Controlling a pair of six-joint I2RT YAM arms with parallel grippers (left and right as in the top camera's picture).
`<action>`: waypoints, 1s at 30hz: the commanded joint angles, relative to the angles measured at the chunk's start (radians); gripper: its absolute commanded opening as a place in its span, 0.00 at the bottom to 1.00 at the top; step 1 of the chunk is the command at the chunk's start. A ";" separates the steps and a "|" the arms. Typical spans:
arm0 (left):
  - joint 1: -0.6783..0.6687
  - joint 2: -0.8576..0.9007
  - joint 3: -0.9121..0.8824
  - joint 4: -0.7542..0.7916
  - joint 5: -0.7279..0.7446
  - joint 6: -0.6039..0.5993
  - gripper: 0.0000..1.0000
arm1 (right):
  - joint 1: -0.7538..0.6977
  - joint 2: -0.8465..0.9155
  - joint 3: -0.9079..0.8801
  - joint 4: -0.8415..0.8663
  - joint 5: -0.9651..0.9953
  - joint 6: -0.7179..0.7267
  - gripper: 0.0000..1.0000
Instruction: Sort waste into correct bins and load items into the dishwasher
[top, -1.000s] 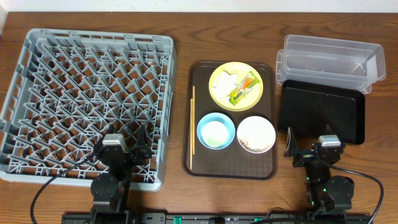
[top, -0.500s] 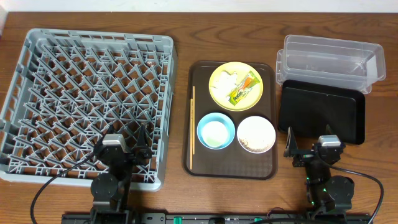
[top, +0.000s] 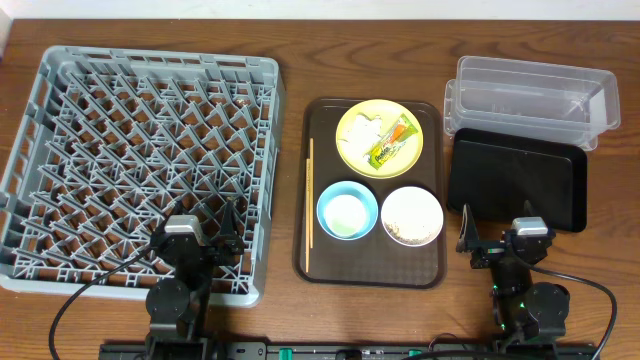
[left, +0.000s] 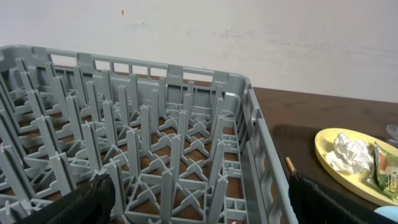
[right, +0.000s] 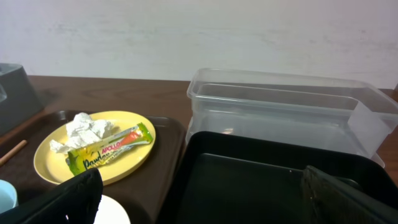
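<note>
Left gripper (left: 202, 196) & right gripper (right: 202, 186) both spread open; narrow wood strip (top: 290, 100) betw rack (top: 140, 150) & brown tray (top: 372, 281) edges; wrapper (right: 111, 148) reads "APOLLO".

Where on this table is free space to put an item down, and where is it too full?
Free: the black tray and clear tub, both empty; the table in front of the brown tray. Crowded: the brown tray, filled by plate, blue bowl, white bowl and chopsticks.
</note>
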 joint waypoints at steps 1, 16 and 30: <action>-0.004 -0.006 -0.011 -0.046 -0.031 0.002 0.91 | -0.007 -0.003 -0.001 -0.003 -0.004 -0.003 0.99; -0.004 -0.006 -0.011 -0.046 -0.031 0.002 0.91 | -0.007 -0.003 -0.001 -0.003 -0.004 -0.003 0.99; -0.004 -0.006 -0.011 -0.046 -0.030 -0.031 0.91 | -0.007 -0.003 -0.001 -0.002 -0.005 0.000 0.99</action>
